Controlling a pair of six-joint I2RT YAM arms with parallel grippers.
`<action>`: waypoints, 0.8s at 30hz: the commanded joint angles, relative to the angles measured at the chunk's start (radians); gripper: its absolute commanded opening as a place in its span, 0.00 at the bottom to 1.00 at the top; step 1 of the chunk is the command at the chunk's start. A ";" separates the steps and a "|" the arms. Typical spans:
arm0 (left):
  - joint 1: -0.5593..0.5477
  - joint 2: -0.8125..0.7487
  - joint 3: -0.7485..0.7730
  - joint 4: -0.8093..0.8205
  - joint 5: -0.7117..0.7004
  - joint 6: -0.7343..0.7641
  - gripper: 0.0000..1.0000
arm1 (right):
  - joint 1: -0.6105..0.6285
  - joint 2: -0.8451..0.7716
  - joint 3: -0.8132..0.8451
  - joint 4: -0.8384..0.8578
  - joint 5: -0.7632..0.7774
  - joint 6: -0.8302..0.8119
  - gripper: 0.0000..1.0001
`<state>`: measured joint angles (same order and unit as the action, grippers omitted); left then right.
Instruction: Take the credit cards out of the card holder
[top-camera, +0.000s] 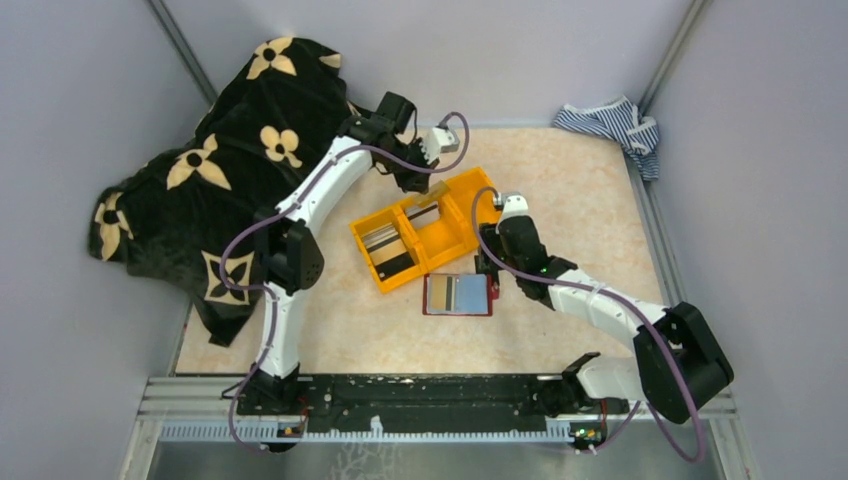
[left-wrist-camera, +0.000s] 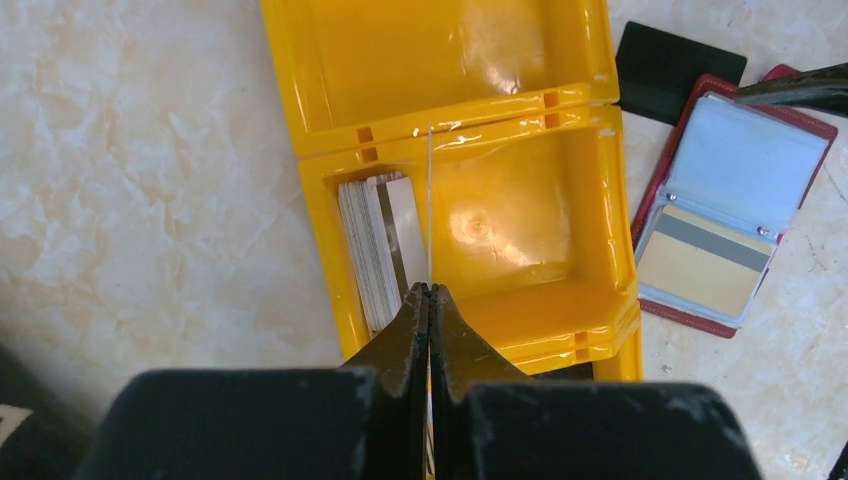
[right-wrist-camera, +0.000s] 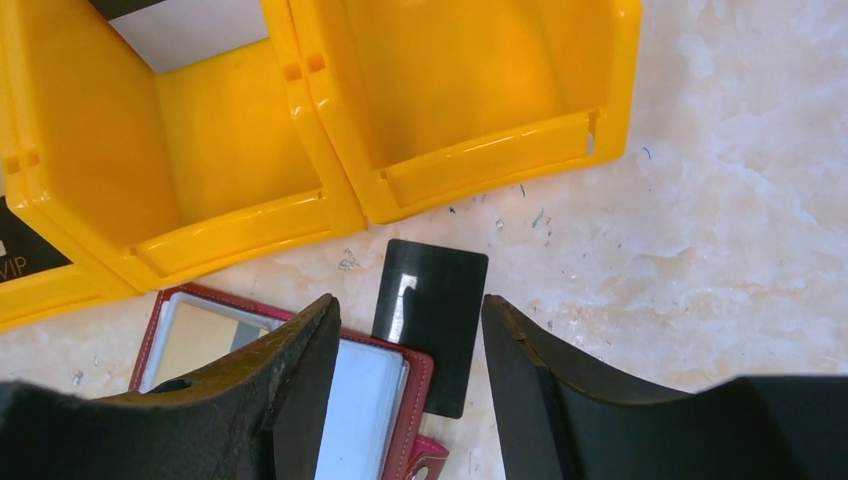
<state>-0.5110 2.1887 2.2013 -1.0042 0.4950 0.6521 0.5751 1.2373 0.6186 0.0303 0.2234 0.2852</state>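
Left wrist view: my left pincer (left-wrist-camera: 430, 292) clamps a thin pale card (left-wrist-camera: 430, 200) over the yellow-orange plastic bin (left-wrist-camera: 500, 140); dark red wallet (left-wrist-camera: 741, 160) open at three o'clock; right wrist view: right pincer (right-wrist-camera: 408, 302) gapes above a black card (right-wrist-camera: 440, 345).

A yellow-orange bin (top-camera: 445, 258) of three compartments sits on the beige marbled counter (top-camera: 580, 200), straight beneath the left pincer (top-camera: 432, 188) and just ahead of the right pincer (top-camera: 491, 275). A black cloth (top-camera: 240, 150) with cream flower motifs is heaped well off to the left pincer's left. A blue-striped cloth (top-camera: 610, 125) lies crumpled far beyond the right pincer, in the corner.
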 joint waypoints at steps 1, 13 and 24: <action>-0.024 0.043 0.043 -0.101 -0.103 0.019 0.00 | 0.002 -0.005 0.000 0.055 0.007 0.008 0.55; -0.031 0.092 0.072 -0.183 -0.143 0.008 0.00 | -0.008 0.012 -0.017 0.086 -0.025 0.017 0.55; -0.032 0.164 0.093 -0.163 -0.176 0.007 0.00 | -0.008 0.032 -0.024 0.098 -0.027 0.016 0.55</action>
<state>-0.5392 2.3226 2.2753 -1.1542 0.3367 0.6502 0.5728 1.2480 0.5964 0.0731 0.2066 0.2928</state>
